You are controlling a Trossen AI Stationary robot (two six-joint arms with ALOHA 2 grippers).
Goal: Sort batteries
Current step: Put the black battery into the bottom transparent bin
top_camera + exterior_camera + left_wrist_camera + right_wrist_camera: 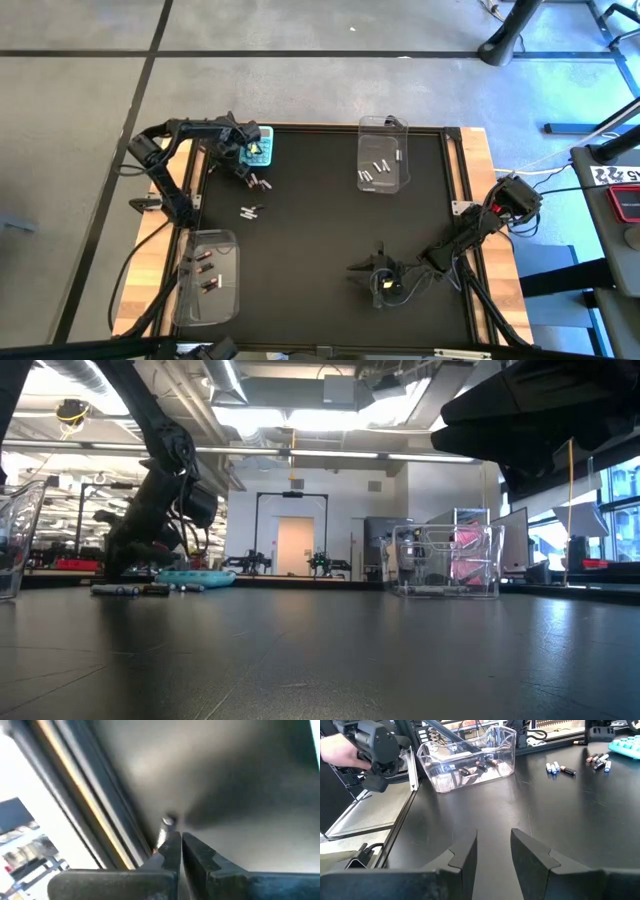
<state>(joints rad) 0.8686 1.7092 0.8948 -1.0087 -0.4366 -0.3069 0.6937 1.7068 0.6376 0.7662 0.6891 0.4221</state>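
Observation:
My left gripper [243,162] is down at the table's far left, beside the light-blue calculator [258,148], with its fingers together [179,845]. A small silvery battery [165,826] lies right by one fingertip, next to the table's edge rail. Loose batteries lie on the mat in two small groups [259,183] [250,211], and they also show in the right wrist view [559,768]. Silvery batteries lie in the far clear bin [383,155], and dark-and-red ones lie in the near-left clear bin [208,278]. My right gripper [380,282] rests open and empty near the front [492,845]. My left gripper has the silvery battery [165,826] just off the outer side of one fingertip [172,842]. The battery lies on the mat, not between the fingers. I cannot tell whether the finger touches it.
The table's metal frame rail [90,805] runs close beside my left gripper. The black mat between the two bins is open [320,240]. A person's hand [335,749] shows beyond the table's front edge, beside a dark device.

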